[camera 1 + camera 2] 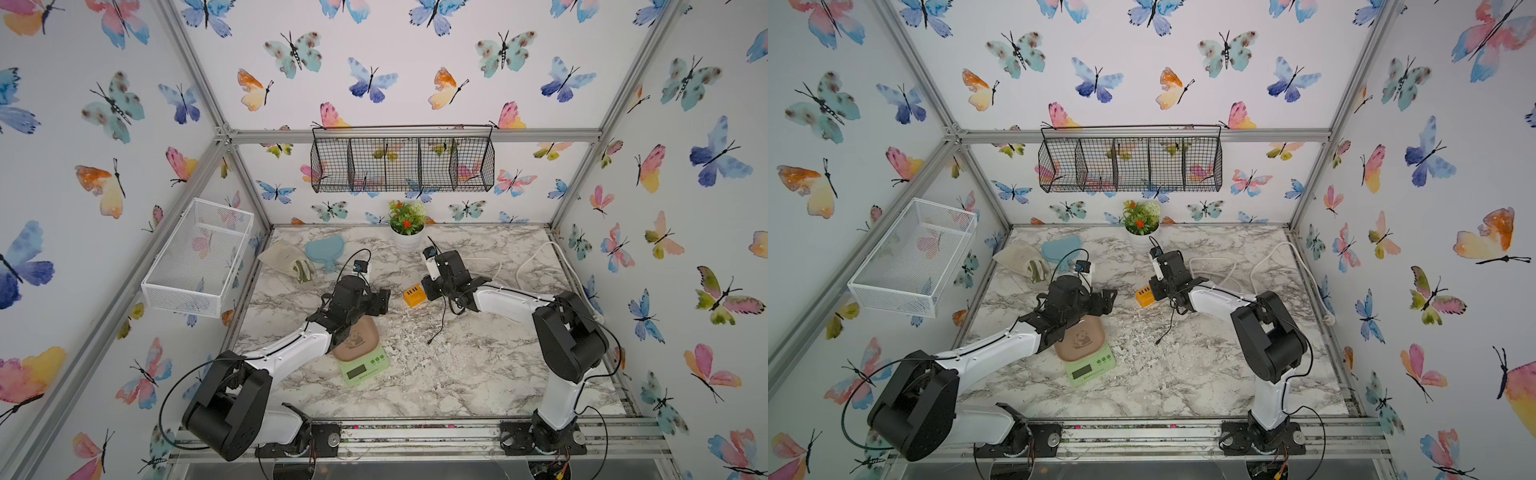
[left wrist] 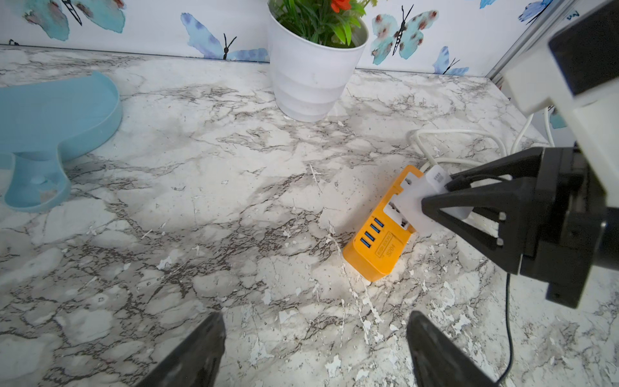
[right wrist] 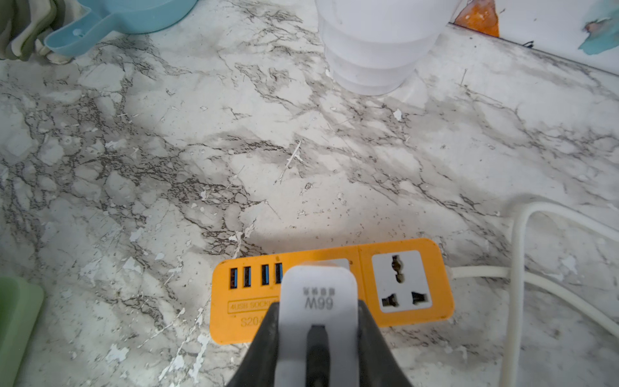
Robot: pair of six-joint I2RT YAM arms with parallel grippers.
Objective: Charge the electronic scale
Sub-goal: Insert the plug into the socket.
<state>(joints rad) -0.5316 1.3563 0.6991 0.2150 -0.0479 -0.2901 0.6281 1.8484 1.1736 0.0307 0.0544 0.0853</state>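
- Nearest, left gripper [image 1: 381, 300]: jaws wide apart, empty, hovering above the marble table [image 1: 457, 374].
- right gripper [image 3: 318, 306]: narrowed, pinching the white charger cube [image 3: 318, 288] by its sides.
- electronic scale [image 1: 365, 368]: front-centre, under the left wrist, apart from the strip.
- orange power strip [image 3: 231, 321]: charger cube at its socket.

White-shelled arms [image 1: 286, 351] with bulky black joints [image 1: 569, 336], looping thin black cables [image 1: 161, 403], black triangular claw fingers [image 2: 438, 205].

Smooth plastic electronic scale [image 1: 365, 366], scuffed marble-look tabletop [image 1: 457, 374]
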